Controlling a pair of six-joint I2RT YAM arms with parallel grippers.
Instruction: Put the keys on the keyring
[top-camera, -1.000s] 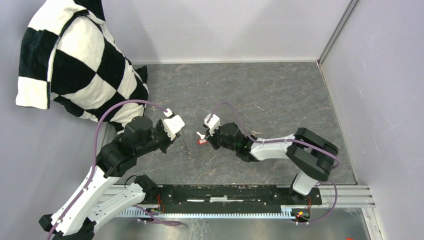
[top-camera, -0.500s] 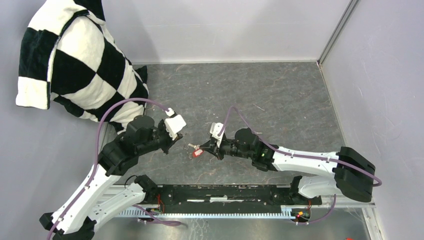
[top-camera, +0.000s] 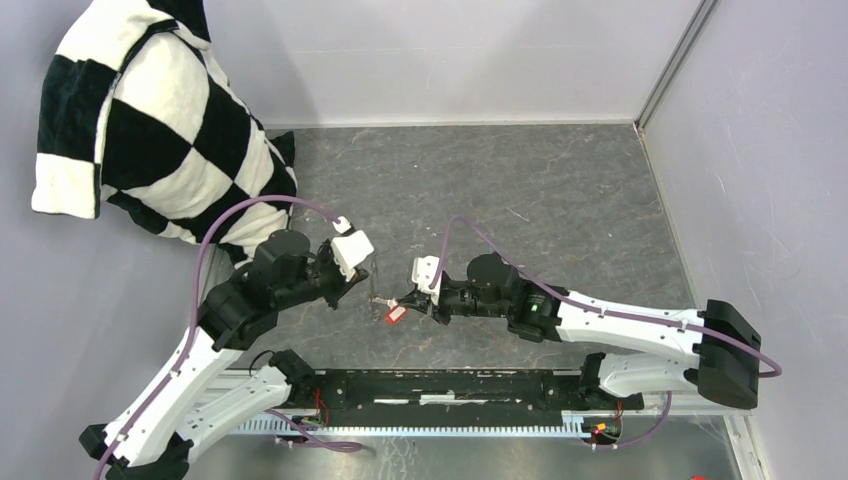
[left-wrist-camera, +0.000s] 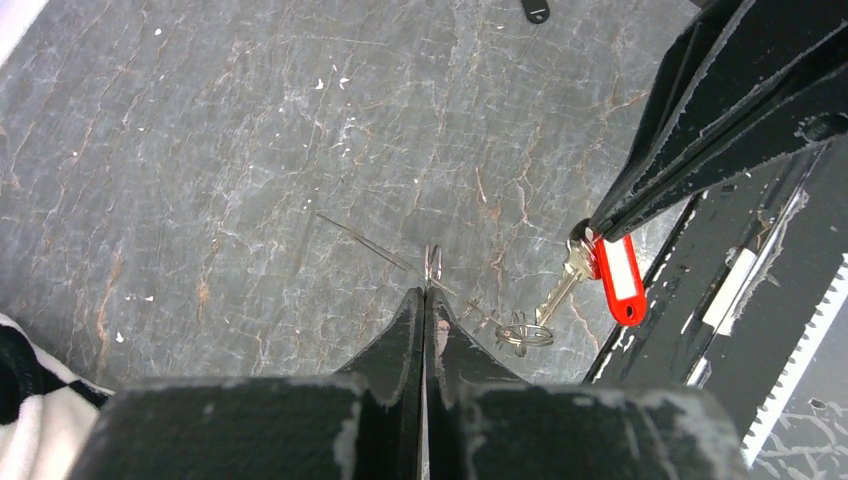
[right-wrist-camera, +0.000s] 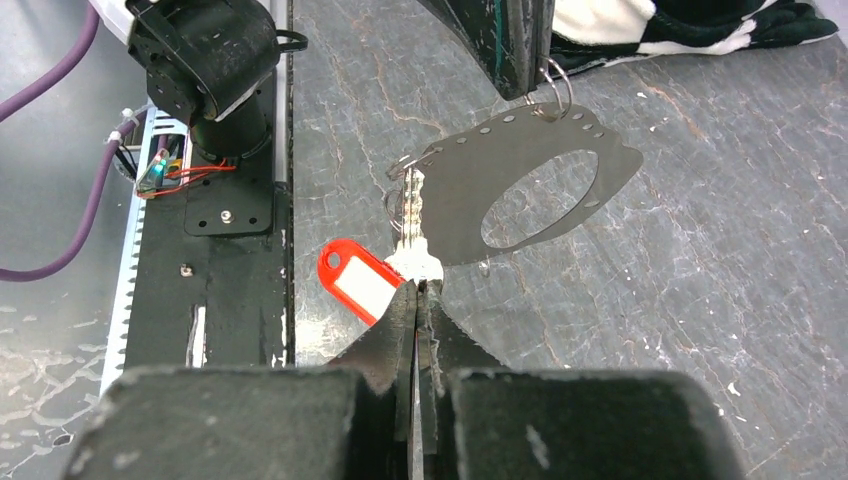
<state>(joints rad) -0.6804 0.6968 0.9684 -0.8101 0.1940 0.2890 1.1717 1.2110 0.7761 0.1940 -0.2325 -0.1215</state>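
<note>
The grey marbled desk (top-camera: 560, 200) carries a black-and-white checkered cushion (top-camera: 150, 120) at its 10 o'clock corner. Both arms stretch toward the desk's middle, their tips near each other.

Between them is the keyring (right-wrist-camera: 530, 185) — a thin, flat grey oval loop with small holes along its rim. In the right wrist view the left tool (left-wrist-camera: 425, 300) is pressed together at the loop's 12 o'clock edge, where a small ring (right-wrist-camera: 555, 85) passes through one of the holes.

The right tool (right-wrist-camera: 418, 290) is pinched on the head of a silver key (right-wrist-camera: 412, 230). The blade points to 12 o'clock, with its tip at the loop's 9 o'clock end. A red tag (right-wrist-camera: 358, 282) hangs at 9 o'clock of the key's head. A small split ring (left-wrist-camera: 522, 333) sits at the key's tip — whether it is threaded through the loop I cannot tell.
</note>
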